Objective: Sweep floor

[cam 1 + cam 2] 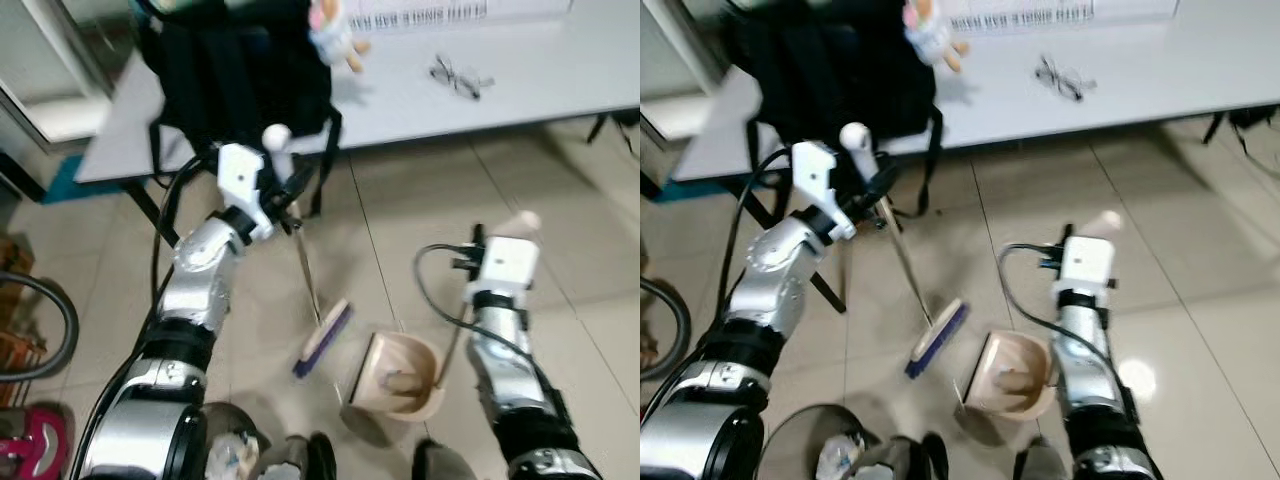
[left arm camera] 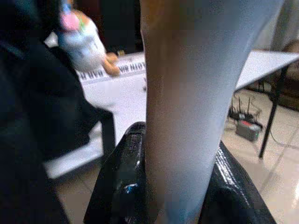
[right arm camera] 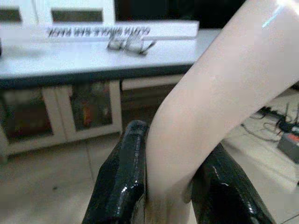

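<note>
Broom (image 1: 322, 340) head on floor (image 1: 400, 230), just beside dustpan (image 1: 395, 378).
Left pincer (image 1: 283, 190) clamped high on its light, stiff, slick handle; right pincer (image 3: 163, 186) clamped on dustpan handle. You'd grip firm, expect twist.

My left wrist view blurs the pale broom handle (image 2: 187, 107) between my black fingers (image 2: 124, 186). The printed white sign (image 1: 420, 12) on the grey table (image 1: 560, 80) is cut off and unreadable.
</note>
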`<state>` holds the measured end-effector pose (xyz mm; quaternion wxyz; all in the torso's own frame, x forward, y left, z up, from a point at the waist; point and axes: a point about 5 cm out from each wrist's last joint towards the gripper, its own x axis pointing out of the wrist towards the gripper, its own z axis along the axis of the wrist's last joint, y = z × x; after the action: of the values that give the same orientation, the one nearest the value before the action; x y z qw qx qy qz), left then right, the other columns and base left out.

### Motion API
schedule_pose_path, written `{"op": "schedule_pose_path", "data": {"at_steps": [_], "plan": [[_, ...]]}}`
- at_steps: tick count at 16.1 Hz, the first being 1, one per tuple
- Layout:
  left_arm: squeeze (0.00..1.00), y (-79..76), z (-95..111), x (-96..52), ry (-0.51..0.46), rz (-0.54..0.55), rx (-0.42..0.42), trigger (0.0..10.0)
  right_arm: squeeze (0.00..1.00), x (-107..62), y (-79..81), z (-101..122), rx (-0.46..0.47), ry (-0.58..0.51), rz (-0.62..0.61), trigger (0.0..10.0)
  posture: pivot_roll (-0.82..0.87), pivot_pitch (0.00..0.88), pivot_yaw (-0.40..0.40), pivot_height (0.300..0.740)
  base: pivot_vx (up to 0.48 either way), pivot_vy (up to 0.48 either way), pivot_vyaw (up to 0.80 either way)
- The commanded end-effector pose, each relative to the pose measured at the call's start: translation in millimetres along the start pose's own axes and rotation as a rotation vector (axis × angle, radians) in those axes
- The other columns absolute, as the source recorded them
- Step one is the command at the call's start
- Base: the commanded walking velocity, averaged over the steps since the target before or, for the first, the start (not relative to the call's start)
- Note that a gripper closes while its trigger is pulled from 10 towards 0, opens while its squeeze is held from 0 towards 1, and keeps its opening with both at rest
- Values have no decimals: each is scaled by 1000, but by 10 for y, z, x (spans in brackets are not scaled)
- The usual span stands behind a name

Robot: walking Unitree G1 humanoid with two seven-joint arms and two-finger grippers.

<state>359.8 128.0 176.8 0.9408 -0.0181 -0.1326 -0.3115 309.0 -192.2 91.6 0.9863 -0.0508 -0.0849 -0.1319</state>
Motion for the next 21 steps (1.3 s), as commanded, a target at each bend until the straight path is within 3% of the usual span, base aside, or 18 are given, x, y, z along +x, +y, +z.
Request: {"op": "schedule_pose_path", "data": {"at_steps": [1, 3, 5, 6, 8, 13, 21], "plan": [[0, 48, 44, -47, -26, 28, -27, 10000, 0, 18, -32, 78, 36, -28, -14, 10000, -85, 0, 162, 740, 0, 0, 0], [0, 44, -4, -81, 0, 42, -9, 10000, 0, 44, -115, 115, 52, -32, -37, 10000, -97, 0, 159, 740, 0, 0, 0], [0, -15, -168, -180, 95, 27, 88, 10000, 0, 49, -207, 167, 85, -23, -71, 10000, -103, 0, 151, 740, 0, 0, 0], [0, -16, -314, -290, 141, 103, 113, 10000, 0, 37, -283, 256, 99, -25, -98, 10000, -125, 0, 150, 740, 0, 0, 0], [0, -31, -377, -359, 143, 178, 114, 10000, 0, 35, -314, 365, 104, -40, -107, 10000, -143, 0, 147, 740, 0, 0, 0], [0, -258, -490, -459, 131, 244, 112, 10000, 0, 55, -254, 656, 103, -70, -85, 10000, -164, 0, 130, 740, 0, 0, 0], [0, -342, -518, -534, 135, 307, 110, 10000, 0, 143, -224, 825, 86, -61, -48, 10000, -152, 0, 76, 740, 0, 0, 0]]}}
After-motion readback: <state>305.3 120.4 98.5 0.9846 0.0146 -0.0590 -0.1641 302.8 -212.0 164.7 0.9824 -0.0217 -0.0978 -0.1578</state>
